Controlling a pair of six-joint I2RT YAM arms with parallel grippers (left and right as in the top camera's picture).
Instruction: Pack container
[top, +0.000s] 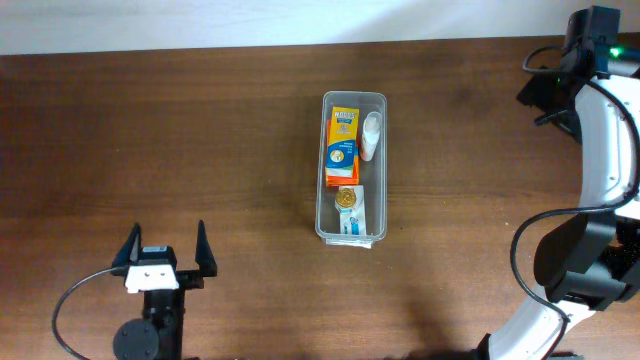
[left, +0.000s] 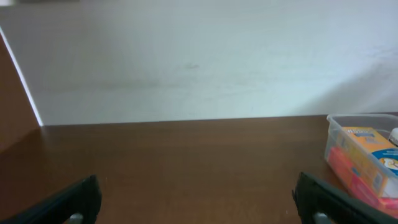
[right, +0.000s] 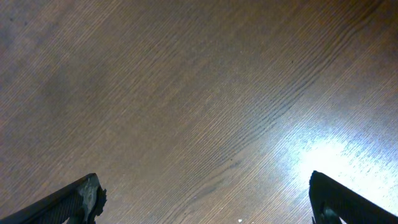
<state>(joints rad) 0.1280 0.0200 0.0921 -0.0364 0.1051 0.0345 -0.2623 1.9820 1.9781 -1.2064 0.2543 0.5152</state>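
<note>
The clear plastic container (top: 322, 205) lies lengthwise in the middle of the table. It holds an orange and yellow box (top: 341, 147), a small white bottle (top: 371, 136), a gold round item (top: 347, 198) and a white and blue packet (top: 353, 224). My left gripper (top: 166, 232) is open and empty near the front left, well apart from the container. In the left wrist view its fingers (left: 199, 205) frame bare wood, with the container (left: 331, 126) and the box (left: 367, 162) at the right edge. My right gripper (top: 541, 93) is open and empty at the far right, over bare wood (right: 202, 202).
The table is dark brown wood (top: 200, 130). A white wall (left: 199, 62) runs along its far edge. The right arm's white links and black cables (top: 600, 200) stand along the right side. A cable loops by the left gripper's wrist.
</note>
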